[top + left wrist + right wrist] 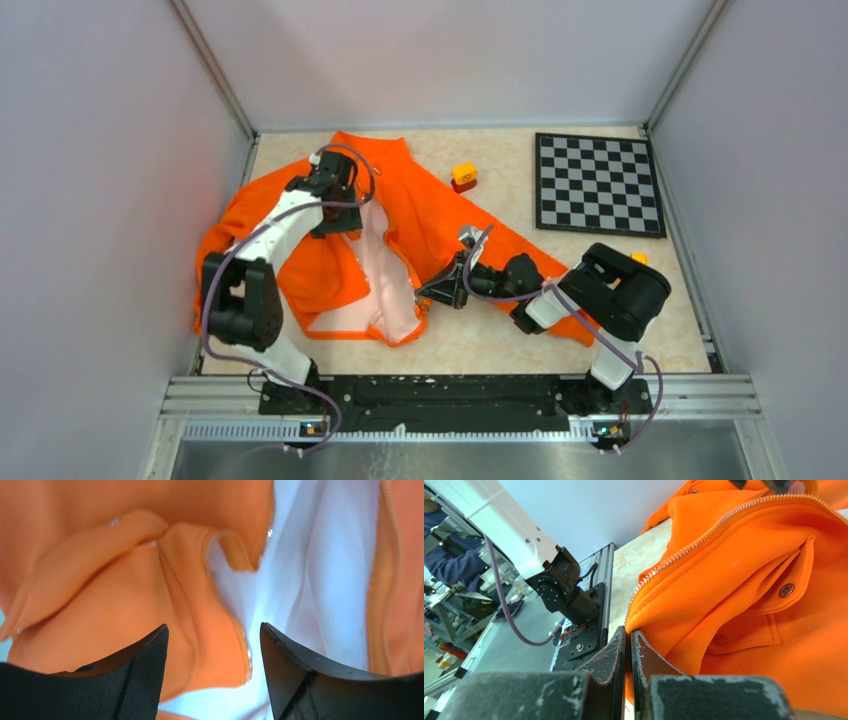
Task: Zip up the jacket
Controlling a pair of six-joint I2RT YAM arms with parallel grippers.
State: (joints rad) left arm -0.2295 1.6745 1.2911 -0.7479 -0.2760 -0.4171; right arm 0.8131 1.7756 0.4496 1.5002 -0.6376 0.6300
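The left claw [212, 628] hangs released, fingers wide, over the jacket [440, 210], which is blurred beneath it: orange folds leftward, pale lining rightward. The right claw [629, 635] is clenched on the jacket's zipper-side hem corner, which vanishes between its pads.

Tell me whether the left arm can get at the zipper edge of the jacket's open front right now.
Probably yes. The left gripper hangs open close above the jacket. In the wrist view the zipper edge shows between its jaws, with nothing covering it.
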